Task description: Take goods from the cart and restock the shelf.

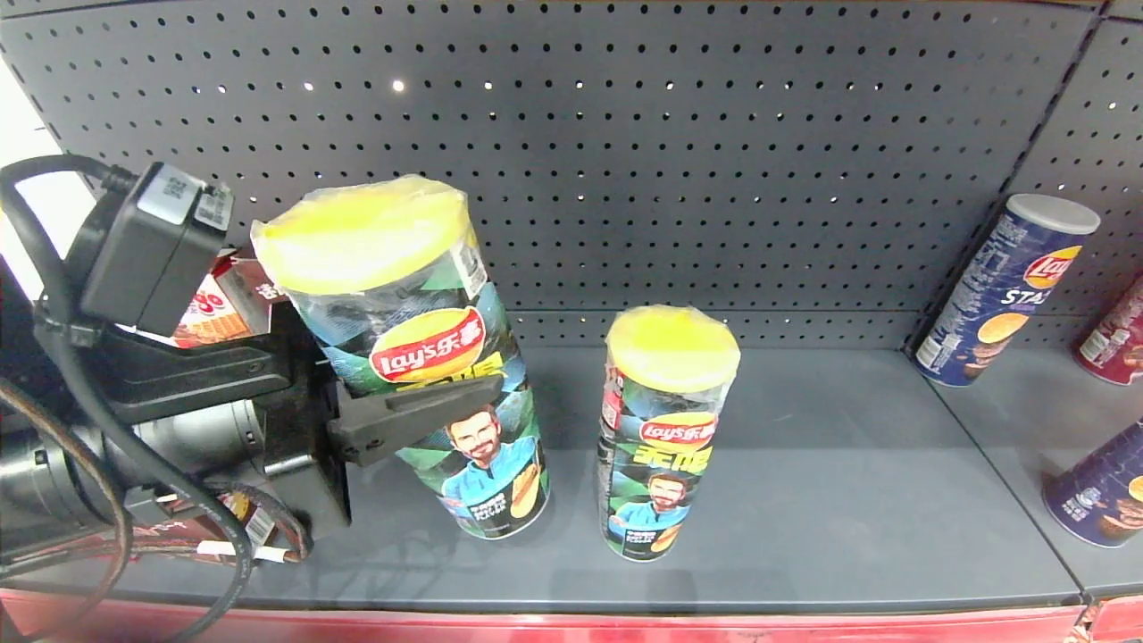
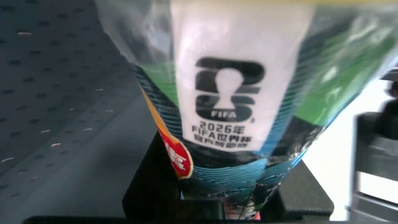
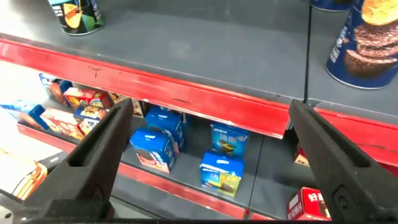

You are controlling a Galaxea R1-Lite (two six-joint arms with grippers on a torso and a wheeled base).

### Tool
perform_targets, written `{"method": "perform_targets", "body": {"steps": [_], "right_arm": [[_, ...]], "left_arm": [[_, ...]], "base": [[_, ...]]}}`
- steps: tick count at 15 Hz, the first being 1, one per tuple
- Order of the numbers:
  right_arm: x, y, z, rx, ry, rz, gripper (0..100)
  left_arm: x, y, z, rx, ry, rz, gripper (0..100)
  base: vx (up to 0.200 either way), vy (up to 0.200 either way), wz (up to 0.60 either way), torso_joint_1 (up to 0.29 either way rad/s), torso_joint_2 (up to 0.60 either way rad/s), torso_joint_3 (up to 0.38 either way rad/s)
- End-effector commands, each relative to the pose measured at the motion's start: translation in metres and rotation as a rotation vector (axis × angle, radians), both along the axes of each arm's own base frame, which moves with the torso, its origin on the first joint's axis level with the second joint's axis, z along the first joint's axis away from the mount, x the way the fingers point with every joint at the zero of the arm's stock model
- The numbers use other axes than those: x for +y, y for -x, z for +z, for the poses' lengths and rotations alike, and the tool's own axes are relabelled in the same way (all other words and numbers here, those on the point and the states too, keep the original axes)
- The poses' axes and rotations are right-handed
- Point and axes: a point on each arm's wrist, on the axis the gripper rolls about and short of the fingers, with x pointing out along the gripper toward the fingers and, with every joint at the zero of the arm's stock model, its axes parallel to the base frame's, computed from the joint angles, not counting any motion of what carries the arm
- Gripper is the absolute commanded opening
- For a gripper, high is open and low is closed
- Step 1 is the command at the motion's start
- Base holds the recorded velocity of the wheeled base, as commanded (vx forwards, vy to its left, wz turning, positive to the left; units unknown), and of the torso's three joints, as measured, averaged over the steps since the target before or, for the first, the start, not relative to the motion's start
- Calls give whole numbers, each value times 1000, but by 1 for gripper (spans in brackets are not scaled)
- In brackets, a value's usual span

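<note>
Along the near edge runs the red front lip (image 1: 571, 625) of the shelf (image 1: 804, 500), a flat dark grey deck with a seam toward the right. Before the shelving, lower down, the right pincer (image 3: 211, 162) hangs released, its two black fingers spread wide. It faces a lower shelf (image 3: 180, 183) stocked with blue boxes (image 3: 152, 142) and a red carton (image 3: 308, 208).

On the grey deck at the left, the left pincer (image 1: 412, 406) is clenched around the middle of a yellow-lidded chip can (image 1: 420, 348). This can leans with its top toward the left, and whether its base touches the deck cannot be told. Near it but apart, a second matching can (image 1: 665, 438) stands upright.

Farther right, past the seam, a dark blue can (image 1: 1103, 487) sits toward the front. A taller blue can (image 1: 1005, 295) stands by the back corner, with a red can (image 1: 1116, 339) just beyond it. Behind everything rises a grey pegboard wall (image 1: 625, 134).
</note>
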Motion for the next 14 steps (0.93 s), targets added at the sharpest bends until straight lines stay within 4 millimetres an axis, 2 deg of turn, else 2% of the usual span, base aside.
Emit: {"method": "perform_targets", "body": {"steps": [1,3,5,7,10,14], "right_arm": [[0,0,0,3,2,0,100],[0,0,0,3,2,0,100],[0,0,0,3,2,0,100],[0,0,0,3,2,0,100],[0,0,0,3,2,0,100],[0,0,0,3,2,0,100]], "left_arm": [[-4,-6,9,8,2,-34,0],[-9,-16,14,41,-14,-46,0],[-13,-25,9,42,-20,-25,0],[-15,-29,18,18,-4,-25,0],[-22,-45,27,64,-25,-61,0],[-31,-62,17,112,-43,-75,0]], "base": [[0,0,0,0,0,0],[0,0,0,0,0,0],[0,0,0,0,0,0],[0,0,0,0,0,0],[0,0,0,0,0,0],[0,0,0,0,0,0]]}}
